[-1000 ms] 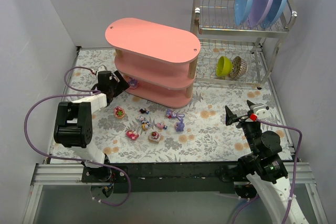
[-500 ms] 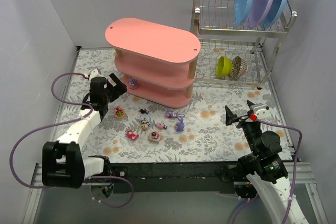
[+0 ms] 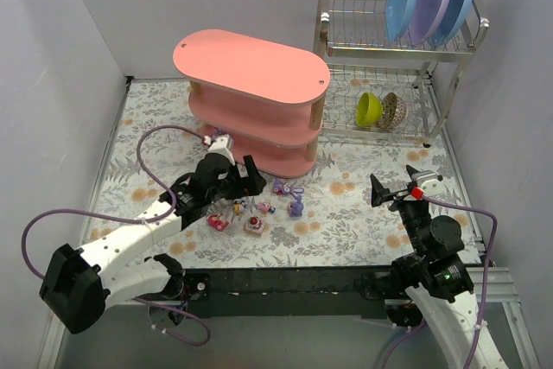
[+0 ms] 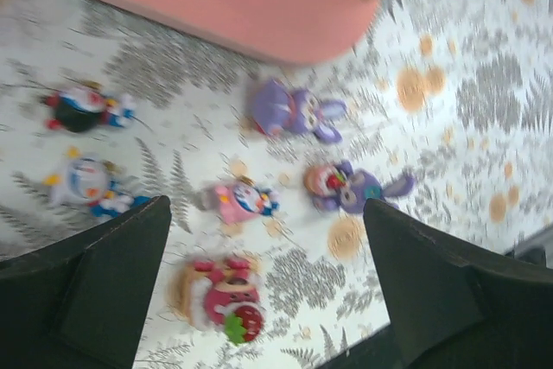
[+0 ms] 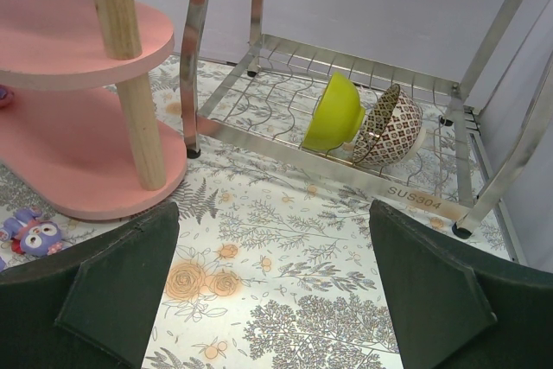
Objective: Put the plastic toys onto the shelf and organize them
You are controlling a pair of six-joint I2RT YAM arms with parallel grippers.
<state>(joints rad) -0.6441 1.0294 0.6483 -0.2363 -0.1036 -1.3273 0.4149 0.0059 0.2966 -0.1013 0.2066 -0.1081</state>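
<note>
Several small plastic toys lie on the floral mat in front of the pink shelf (image 3: 251, 62). In the left wrist view I see a purple bunny (image 4: 294, 111), a second purple figure (image 4: 350, 186), a pink-and-blue figure (image 4: 242, 202), a red cake with a strawberry (image 4: 220, 295), a blue-and-white figure (image 4: 86, 186) and a dark red one (image 4: 82, 108). My left gripper (image 3: 251, 183) hovers open and empty above them (image 4: 268, 283); the cake lies between its fingers. My right gripper (image 3: 397, 181) is open and empty (image 5: 272, 291), off to the right, away from the toys.
A metal dish rack (image 3: 393, 58) stands at the back right with three plates on top and a green bowl (image 5: 337, 114) and patterned bowl (image 5: 389, 127) below. The shelf's wooden post (image 5: 130, 84) and lower tier (image 5: 60, 153) are at the left of the right wrist view.
My left arm has swung from the shelf's left end to the right and nearer, now over the toys on the mat. The right arm has not moved.
</note>
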